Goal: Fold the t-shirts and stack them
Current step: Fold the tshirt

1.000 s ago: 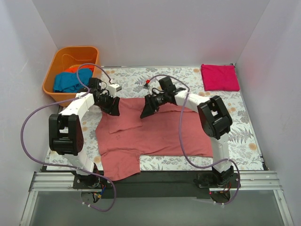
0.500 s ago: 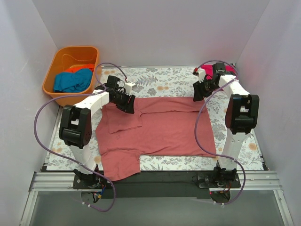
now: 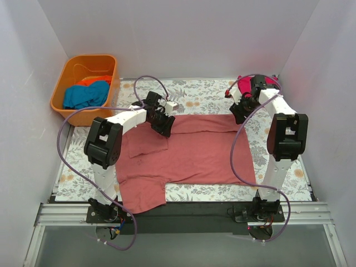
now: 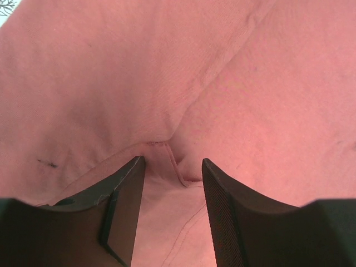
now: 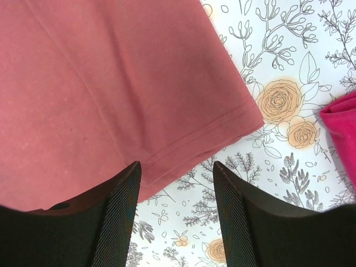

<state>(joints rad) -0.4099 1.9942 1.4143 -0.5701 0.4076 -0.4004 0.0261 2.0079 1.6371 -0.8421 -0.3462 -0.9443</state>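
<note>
The large brick-red t-shirt [image 3: 194,156] lies spread on the floral table, partly folded, one sleeve hanging toward the near edge. My left gripper [image 3: 166,129] is open, low over its upper left part, jaws astride a seam and fold [image 4: 172,161]. My right gripper [image 3: 238,114] is open above the shirt's far right hem corner [image 5: 222,122]. A folded magenta-pink t-shirt [image 3: 260,92] lies at the back right; its edge shows in the right wrist view [image 5: 342,125]. Teal-blue [image 3: 84,94] and orange [image 3: 94,80] shirts lie in the tub.
An orange plastic tub [image 3: 78,69] stands at the back left beyond the table. White walls enclose the table on three sides. Floral tablecloth [image 3: 200,97] shows bare behind the red shirt and along the right side.
My left gripper moved right along the shirt's far edge. My right gripper swung from the shirt's middle to its far right corner, then lowered slightly. The shirt's far edge now lies flat.
</note>
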